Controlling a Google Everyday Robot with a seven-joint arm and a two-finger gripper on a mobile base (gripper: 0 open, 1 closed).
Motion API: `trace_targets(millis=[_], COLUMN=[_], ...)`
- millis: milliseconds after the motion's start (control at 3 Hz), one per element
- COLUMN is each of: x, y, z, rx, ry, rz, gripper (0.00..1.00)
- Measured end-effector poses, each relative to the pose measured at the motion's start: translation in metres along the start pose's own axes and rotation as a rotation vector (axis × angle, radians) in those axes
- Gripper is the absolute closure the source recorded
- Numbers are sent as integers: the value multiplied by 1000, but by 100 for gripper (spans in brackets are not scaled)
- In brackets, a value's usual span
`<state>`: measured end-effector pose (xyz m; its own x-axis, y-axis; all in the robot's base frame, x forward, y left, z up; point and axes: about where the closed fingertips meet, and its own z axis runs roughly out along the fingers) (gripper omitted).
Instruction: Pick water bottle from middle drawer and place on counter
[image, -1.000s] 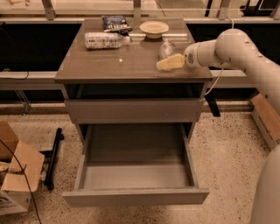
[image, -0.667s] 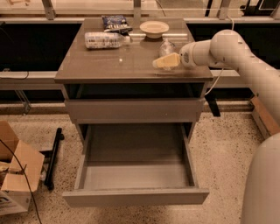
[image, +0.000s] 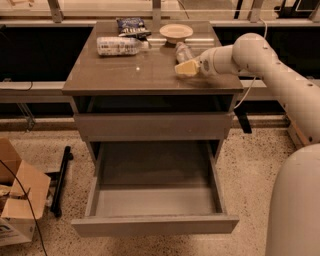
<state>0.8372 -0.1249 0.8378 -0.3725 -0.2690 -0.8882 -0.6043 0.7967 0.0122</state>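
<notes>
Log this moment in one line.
tool: over counter, right side | water bottle: on counter by tool | middle drawer: open, empty

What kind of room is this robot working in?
Probably a lab or workshop, not a home: a bare speckled floor, a cardboard box on it, a lone drawer cabinet, and the robot's gripper at the counter beside the water bottle.

White arm (image: 280, 75) reaching in from the right, gripper (image: 184, 68) at its tip pointing left, upper centre-right

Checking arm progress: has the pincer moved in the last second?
Yes: the pincer has shifted slightly left across the counter, closer in line with the fixed bowl behind it.
</notes>
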Motion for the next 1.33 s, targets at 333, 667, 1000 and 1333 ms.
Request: trace_targets(millis=[333,667,1000,1333], x=[-3,-11,-30,-27], y=[4,12,25,55], z=[-3,-19,-58,-106], rx=[5,8,-27,-124], ry=[2,1,-1,23], rz=[-18,-56,-127,-215], gripper=[65,88,100,100])
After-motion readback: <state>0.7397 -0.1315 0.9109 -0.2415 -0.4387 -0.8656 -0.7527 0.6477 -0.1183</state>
